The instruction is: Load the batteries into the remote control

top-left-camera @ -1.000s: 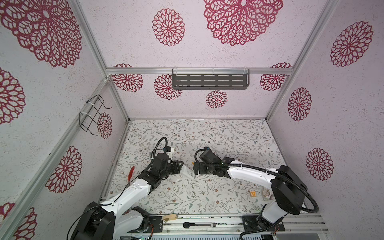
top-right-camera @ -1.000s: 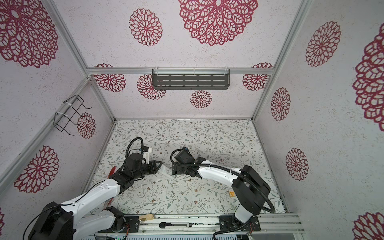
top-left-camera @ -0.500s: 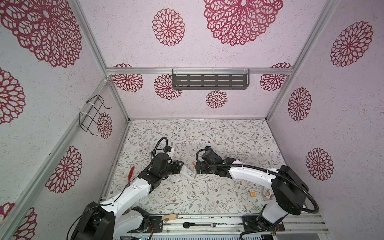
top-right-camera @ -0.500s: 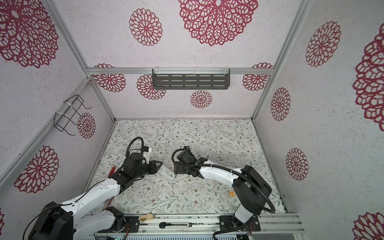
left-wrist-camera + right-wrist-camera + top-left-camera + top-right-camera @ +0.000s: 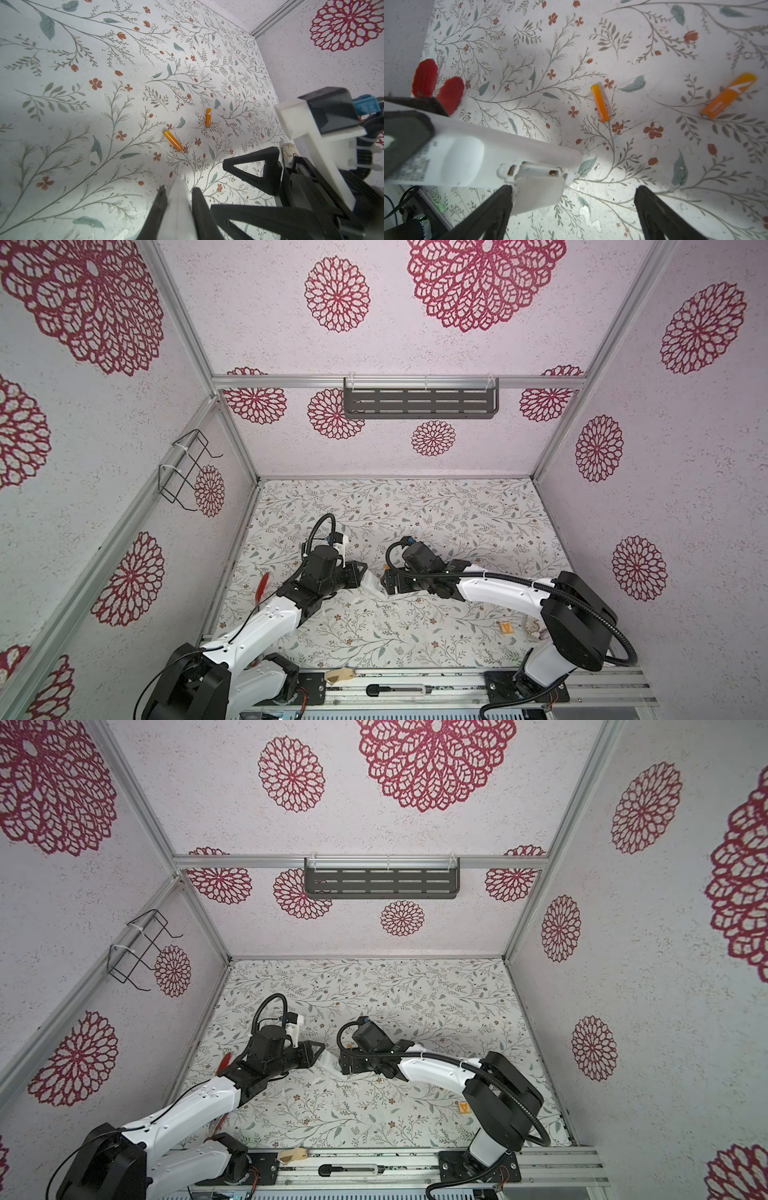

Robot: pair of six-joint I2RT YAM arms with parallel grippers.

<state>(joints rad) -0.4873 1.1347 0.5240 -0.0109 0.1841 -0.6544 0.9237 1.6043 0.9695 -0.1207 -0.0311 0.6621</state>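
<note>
**Item 1. Remote control** (image 5: pixel 488 149): white bar with its plain back showing, held over the middle of the flowered counter (image 5: pixel 415 506). The battery compartment (image 5: pixel 535 169) is open and its metal contacts show. Its cover (image 5: pixel 537 193) hangs at the compartment's edge. There is a grey printed label (image 5: pixel 417 164) on the back, too blurred to read.

**Item 2. Left pincer** (image 5: pixel 178 187): clamped on one end of the remote control, a black finger on either side.

**Item 3. Right pincer** (image 5: pixel 573 188): fingers spread wide, gripping nothing. One finger (image 5: pixel 492 212) is just beside the cover. In both top views it faces the left pincer across the remote control.

**Item 4. Batteries** (image 5: pixel 172 140): two, orange, lying on the counter apart from each other and from the remote control, at different angles. One (image 5: pixel 729 96) bears a white chevron-like mark and a line of small white print, not legible. The other (image 5: pixel 600 103) has fine print along its side, also illegible.

**Item 5. Tag** (image 5: pixel 506 627): small orange-yellow square, flat on the counter near the right arm's base and well apart from the rest. It carries a dark mark resembling the letter A.

**Item 6. Red object** (image 5: pixel 438 85): at the counter's left edge, kind not discernible.
</note>
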